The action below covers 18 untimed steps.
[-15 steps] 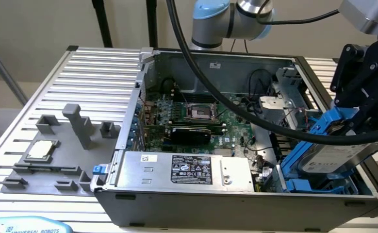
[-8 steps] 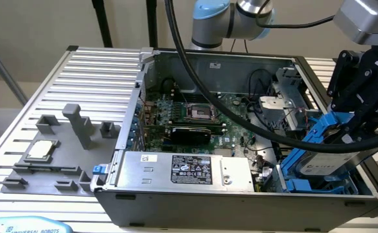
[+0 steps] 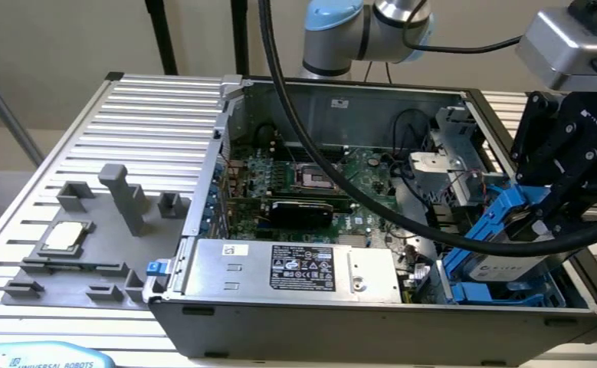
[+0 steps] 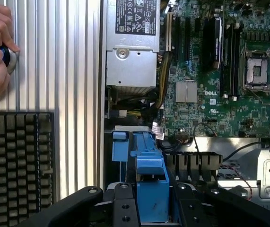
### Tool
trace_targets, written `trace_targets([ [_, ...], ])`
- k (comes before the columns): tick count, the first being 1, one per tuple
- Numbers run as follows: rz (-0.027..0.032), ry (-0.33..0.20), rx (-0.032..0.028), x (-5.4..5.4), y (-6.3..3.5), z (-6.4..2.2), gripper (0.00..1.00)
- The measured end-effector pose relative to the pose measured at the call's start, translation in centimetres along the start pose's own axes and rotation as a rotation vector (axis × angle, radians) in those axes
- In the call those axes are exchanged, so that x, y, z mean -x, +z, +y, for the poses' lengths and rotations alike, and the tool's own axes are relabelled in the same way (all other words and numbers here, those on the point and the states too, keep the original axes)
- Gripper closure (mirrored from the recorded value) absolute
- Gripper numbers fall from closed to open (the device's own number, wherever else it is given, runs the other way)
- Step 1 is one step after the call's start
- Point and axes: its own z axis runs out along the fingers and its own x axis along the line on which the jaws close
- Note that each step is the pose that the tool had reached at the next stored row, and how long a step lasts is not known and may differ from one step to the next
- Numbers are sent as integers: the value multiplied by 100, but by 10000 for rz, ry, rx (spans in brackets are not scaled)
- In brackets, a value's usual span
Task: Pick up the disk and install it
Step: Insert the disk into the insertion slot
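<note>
The disk (image 3: 505, 268) has a dull silver-grey metal face with a white paper label, and its frame (image 3: 493, 211) is smooth, bright blue plastic. The gripper (image 3: 536, 218) is matt black. The computer case (image 3: 380, 322) is matt grey sheet metal. The power supply (image 3: 227, 272) at the case's near side is bare brushed metal with a black printed label. The table (image 3: 165, 115) is ribbed aluminium with a satin finish. On the exterior view's left, a matt grey plastic holder (image 3: 124, 199) carries a shiny silver chip (image 3: 65, 236). The thick black cable (image 3: 273, 46) looks smooth and slightly glossy.
</note>
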Motion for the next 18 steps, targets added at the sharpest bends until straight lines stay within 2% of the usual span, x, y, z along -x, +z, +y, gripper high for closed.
trace_targets([
  [18, -55, -2, 0, 32, 182, -6, 67],
])
